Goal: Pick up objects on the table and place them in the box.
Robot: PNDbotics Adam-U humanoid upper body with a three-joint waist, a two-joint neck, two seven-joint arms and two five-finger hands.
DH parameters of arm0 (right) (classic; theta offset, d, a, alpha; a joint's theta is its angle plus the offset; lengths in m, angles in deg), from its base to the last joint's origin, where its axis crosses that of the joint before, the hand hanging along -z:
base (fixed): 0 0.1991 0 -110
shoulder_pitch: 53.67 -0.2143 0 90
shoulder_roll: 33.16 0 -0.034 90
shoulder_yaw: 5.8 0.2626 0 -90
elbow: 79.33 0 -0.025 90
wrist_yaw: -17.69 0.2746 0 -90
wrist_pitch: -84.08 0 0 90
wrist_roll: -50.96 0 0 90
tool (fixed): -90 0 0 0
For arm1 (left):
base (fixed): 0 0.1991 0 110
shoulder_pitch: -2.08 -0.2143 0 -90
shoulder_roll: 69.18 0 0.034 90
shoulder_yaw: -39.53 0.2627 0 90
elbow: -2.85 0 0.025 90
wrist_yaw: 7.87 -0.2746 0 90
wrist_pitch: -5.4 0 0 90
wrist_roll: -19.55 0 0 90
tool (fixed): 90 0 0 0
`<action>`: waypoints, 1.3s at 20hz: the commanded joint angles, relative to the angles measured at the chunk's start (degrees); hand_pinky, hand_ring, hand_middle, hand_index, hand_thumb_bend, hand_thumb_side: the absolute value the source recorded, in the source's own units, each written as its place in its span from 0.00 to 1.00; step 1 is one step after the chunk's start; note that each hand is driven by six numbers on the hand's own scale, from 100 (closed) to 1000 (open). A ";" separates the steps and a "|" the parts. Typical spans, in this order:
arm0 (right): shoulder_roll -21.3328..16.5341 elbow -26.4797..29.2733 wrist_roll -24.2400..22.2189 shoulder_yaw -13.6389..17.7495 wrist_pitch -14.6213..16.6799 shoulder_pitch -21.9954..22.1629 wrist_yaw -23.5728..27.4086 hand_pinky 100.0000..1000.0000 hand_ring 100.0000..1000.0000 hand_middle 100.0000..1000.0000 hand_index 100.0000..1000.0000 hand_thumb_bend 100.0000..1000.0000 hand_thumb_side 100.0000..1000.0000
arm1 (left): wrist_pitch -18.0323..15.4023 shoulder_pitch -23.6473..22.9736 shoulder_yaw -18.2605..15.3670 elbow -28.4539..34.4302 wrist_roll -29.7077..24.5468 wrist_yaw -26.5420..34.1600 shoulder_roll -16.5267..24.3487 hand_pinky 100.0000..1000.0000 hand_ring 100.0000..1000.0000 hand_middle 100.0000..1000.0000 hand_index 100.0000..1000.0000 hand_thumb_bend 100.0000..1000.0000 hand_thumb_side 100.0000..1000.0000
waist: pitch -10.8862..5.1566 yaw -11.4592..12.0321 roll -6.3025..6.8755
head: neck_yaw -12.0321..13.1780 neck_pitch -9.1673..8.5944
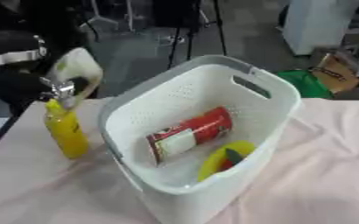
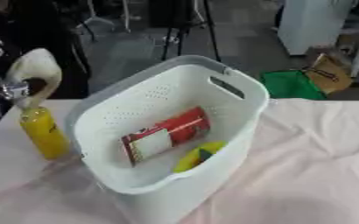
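Standing upright on the pink-clothed counter (image 1: 320, 175), a yellow bottle (image 1: 66, 135) sits just beside the left wall of the white basket (image 1: 271, 113). The left robot hand (image 1: 22, 85) reaches in from the upper left, dark and blurred, its silver metal fingers at the top of the bottle; whether they are closed around it or around anything else cannot be told. A pale rounded object (image 1: 77, 65) there is hard to identify. Inside the basket lie a red and white canister (image 1: 188, 133) on its side and a yellow item (image 1: 227, 158), partly hidden by the near rim. The right robot hand appears in neither view.
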 commanded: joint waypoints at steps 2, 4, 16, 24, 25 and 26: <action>-1.84 0.97 -0.21 0.05 0.13 -0.18 0.57 0.70 0.50 0.50 0.71 0.00 0.83 | -1.63 3.47 0.93 -1.44 0.04 1.12 -0.17 0.62 0.67 0.61 0.67 0.23 0.90 | -1.56 -0.16 0.04 | 0.24 0.50; -1.81 0.97 -0.19 0.05 0.13 -0.16 0.62 0.70 0.49 0.50 0.71 0.00 0.83 | -2.38 5.05 1.62 -1.58 0.04 1.38 -1.22 0.62 0.67 0.61 0.67 0.24 0.90 | -1.64 -0.22 0.07 | 0.36 0.49; -1.55 0.97 -0.47 -0.13 0.17 -0.12 1.02 0.70 0.49 0.50 0.71 0.00 0.82 | -7.72 13.50 9.07 -2.48 0.04 3.91 -10.78 0.62 0.67 0.61 0.67 0.38 0.90 | -2.14 -0.78 0.14 | 0.79 0.48; -1.52 0.97 -0.79 -0.39 0.41 -0.10 1.31 0.70 0.49 0.50 0.70 0.00 0.83 | -9.66 16.21 14.35 -7.46 0.04 2.93 -14.23 0.63 0.68 0.64 0.70 0.28 0.89 | -2.35 -1.19 0.25 | 1.30 0.53; -1.51 0.97 -0.82 -0.41 0.43 -0.09 1.34 0.70 0.49 0.50 0.70 0.00 0.83 | -9.87 16.44 14.86 -8.20 0.04 2.72 -14.56 0.63 0.69 0.65 0.70 0.29 0.88 | -2.37 -1.23 0.26 | 1.37 0.50; -1.49 0.97 -0.86 -0.44 0.44 -0.09 1.37 0.70 0.49 0.50 0.70 0.00 0.83 | -10.07 16.70 15.36 -9.01 0.04 2.51 -14.88 0.63 0.69 0.65 0.70 0.29 0.88 | -2.39 -1.26 0.26 | 1.39 0.46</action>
